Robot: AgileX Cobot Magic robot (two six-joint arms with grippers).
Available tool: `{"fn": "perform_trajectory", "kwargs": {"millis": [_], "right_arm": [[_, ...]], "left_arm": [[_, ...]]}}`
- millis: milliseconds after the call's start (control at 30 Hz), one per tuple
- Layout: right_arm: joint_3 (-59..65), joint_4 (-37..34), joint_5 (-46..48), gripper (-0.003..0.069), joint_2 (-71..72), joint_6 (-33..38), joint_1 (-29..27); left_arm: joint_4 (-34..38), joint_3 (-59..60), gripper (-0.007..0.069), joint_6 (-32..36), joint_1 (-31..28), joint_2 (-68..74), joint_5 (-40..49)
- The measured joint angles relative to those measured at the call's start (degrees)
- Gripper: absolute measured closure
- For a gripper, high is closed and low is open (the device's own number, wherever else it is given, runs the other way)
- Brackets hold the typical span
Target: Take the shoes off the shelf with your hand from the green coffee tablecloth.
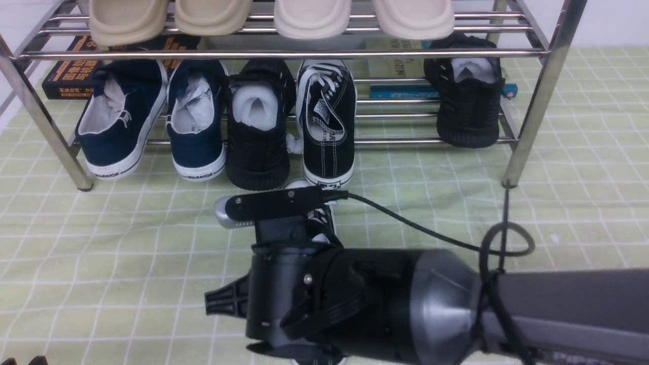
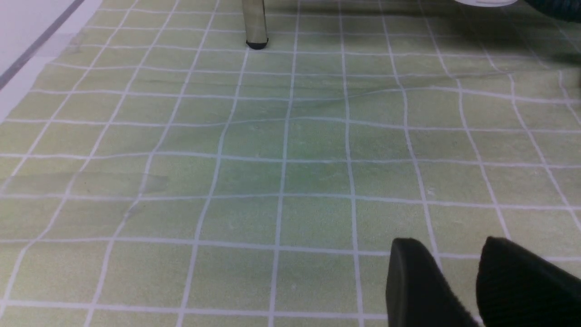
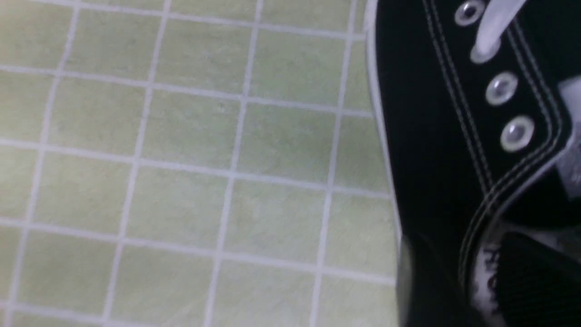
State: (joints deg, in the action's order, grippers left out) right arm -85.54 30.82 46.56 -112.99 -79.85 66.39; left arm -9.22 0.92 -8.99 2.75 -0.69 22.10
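A chrome shelf stands on a light green checked tablecloth spread over the bench. Its lower tier holds, from the robot's left, two navy sneakers, a black knit shoe, one black canvas sneaker with white laces and stitching, and, well apart at the right end, another black knit shoe. All have their heels toward the robot. Beige slippers line the upper tier, and books lie behind the shelf.

The second canvas sneaker is off the shelf. It lies on the tablecloth just in front of its mate, mostly covered by the right arm reaching over it. The right wrist view shows it close up: black canvas, metal eyelets, double white stitching and a white lace, resting on the cloth.

The right tool sits directly above this sneaker. Its fingers are hidden by its own housing and blurred in the wrist view, but they are partly spread, not pinching.

The left tool is low over bare cloth, its two black fingers spread apart with nothing between them. A shelf leg stands farther on.
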Motion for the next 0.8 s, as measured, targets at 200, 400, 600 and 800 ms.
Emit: {"fn": "perform_trajectory", "kwargs": {"millis": [200, 400, 600, 800], "right_arm": [[-4.08, -8.44, 5.68, 0.0232, 5.83, 14.58, 0.00], [-12.26, -12.43, 14.09, 0.0322, 11.33, 30.83, -4.42], [-15.39, -17.09, 12.74, 0.0657, 10.38, 40.89, -14.02], [-15.39, -18.94, 7.15, 0.0669, 7.79, 43.38, -19.98]], "left_arm": [[0.00, 0.00, 0.0385, 0.00, 0.00, 0.00, 0.00], [0.00, 0.00, 0.0385, 0.00, 0.00, 0.00, 0.00], [0.00, 0.00, 0.0385, 0.00, 0.00, 0.00, 0.00], [0.00, 0.00, 0.0385, 0.00, 0.00, 0.00, 0.00]]}}
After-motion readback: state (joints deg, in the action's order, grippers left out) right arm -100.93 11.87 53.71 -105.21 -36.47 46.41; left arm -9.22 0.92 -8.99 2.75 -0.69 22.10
